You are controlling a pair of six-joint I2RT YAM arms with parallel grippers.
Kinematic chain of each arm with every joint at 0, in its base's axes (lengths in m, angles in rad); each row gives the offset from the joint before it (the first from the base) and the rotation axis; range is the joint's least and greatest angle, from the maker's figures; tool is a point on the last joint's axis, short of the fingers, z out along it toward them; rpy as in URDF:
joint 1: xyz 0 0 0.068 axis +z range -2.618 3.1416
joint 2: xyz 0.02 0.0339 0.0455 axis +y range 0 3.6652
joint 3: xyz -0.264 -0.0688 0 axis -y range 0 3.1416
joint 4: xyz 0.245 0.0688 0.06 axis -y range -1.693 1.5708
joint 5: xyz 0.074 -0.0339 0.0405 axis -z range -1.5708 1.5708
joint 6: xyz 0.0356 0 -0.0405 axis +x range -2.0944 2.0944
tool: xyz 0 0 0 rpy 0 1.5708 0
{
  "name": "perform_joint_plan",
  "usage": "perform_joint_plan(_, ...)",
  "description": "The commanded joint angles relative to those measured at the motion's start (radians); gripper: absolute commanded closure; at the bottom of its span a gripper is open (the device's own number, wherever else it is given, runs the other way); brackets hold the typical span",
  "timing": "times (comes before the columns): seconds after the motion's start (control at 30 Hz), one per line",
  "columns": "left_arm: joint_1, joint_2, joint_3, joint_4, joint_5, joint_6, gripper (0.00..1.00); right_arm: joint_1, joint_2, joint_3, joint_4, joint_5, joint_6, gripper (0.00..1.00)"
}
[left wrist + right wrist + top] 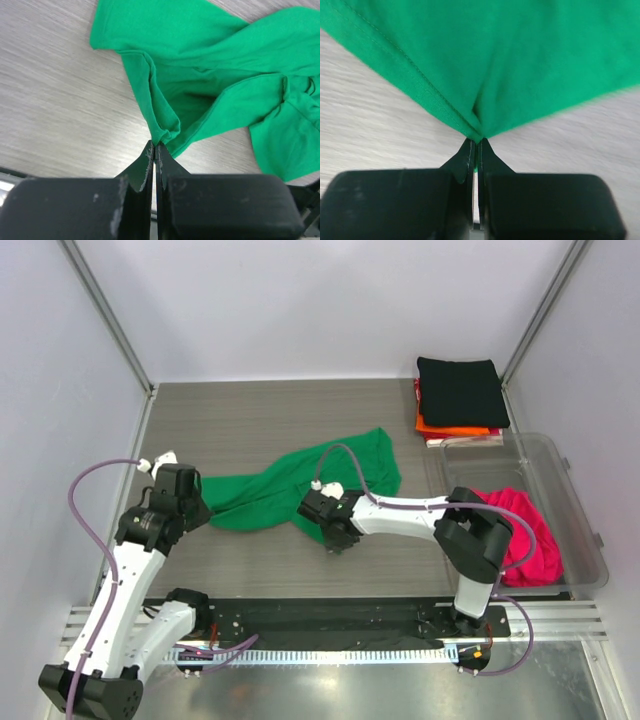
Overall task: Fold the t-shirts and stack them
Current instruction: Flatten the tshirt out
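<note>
Garment in work: bright green soft cloth t-shirt (pixel 300 485), lying crumpled and twisted on the grey wood-grain table (pixel 250 410), stretched in a loose diagonal band from the left-centre toward the middle-right. Left gripper (pixel 200 508) sits at the shirt's left end; in the left wrist view the left gripper (pixel 155 147) has its black fingers pressed together on a bunched fold of the green hem, the cloth (pixel 200 75) fanning away from the tips in creased layers. Right gripper (pixel 333 537) sits at the near edge of the shirt around mid-table; in the right wrist view the right gripper (pixel 476 142) is pinched tight on a gathered bit of the green fabric (pixel 495 60), a stitched seam running down into the tips, the cloth drawn taut above them. The right grip is at table level, the left one raised above the table, well apart along the garment. Far right corner: stack of folded shirts, black folded t-shirt (pixel 462 390) on top, orange folded t-shirt (pixel 455 429) under it, a strip of red cloth (pixel 418 392) showing at the stack's left side. Just in front of the stack, clear plastic bin (pixel 585 525) holds a rumpled magenta-pink t-shirt (pixel 525 540), partly hidden by the right arm's elbow
</note>
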State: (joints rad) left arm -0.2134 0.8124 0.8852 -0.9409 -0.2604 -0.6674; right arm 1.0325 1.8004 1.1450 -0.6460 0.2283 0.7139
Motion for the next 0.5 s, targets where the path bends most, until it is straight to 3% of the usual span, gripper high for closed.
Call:
perform_joint_plan(0.0,0.005,0.004,0.116,-0.044,-0.003,0.023,1.00,0.006,-0.146,0.073,-0.185,0.149,0.002,0.99)
perform_joint_plan(0.1,0.005,-0.002,0.237,-0.076,-0.020,0.037,1.00,-0.002,-0.252,0.241,-0.346,0.271,-0.013,0.99)
perform_joint_plan(0.2,0.005,0.027,0.398,-0.139,-0.028,0.042,1.00,-0.002,-0.398,0.413,-0.405,0.341,-0.083,0.99)
perform_joint_plan(0.37,0.005,0.082,0.708,-0.211,-0.028,0.060,1.00,-0.002,-0.602,0.664,-0.416,0.370,-0.201,0.99)
perform_joint_plan(0.47,0.003,0.111,0.869,-0.237,-0.027,0.081,1.00,-0.002,-0.721,0.714,-0.344,0.307,-0.315,0.99)
